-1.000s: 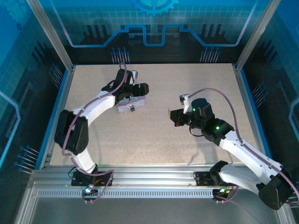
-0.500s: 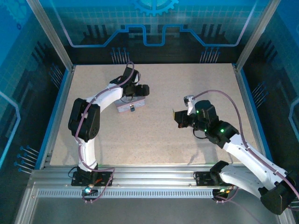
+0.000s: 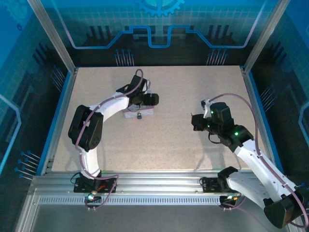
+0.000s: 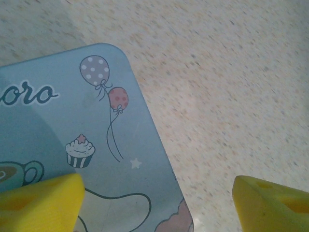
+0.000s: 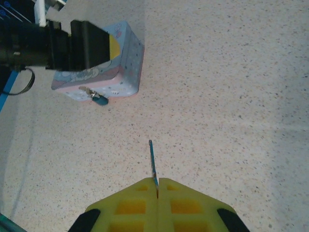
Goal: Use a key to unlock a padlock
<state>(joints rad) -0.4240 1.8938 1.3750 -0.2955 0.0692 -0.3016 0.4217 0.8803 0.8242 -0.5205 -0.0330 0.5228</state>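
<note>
Step in hand: drawing the key [image 5: 152, 162] away from the padlock [image 5: 100, 99] while the left gripper comes down at the tin, with nothing inserted yet.
Right gripper [image 5: 157, 192]: pinched shut on the key, the thin blade poking out ahead of the yellow tips.
Left gripper [image 4: 157, 193]: jaws wide apart and holding nothing, one finger over the lid of the pastel tin [image 4: 72, 121], the other over bare table [image 3: 193, 87]; I cannot tell whether it touches.
Padlock: hanging at the tin's front wall, low against the table.
Key to padlock: well apart, the lock ahead and left of the blade tip.
Next move: likely closing that gap and lining the blade up with a keyhole too small to make out.
</note>
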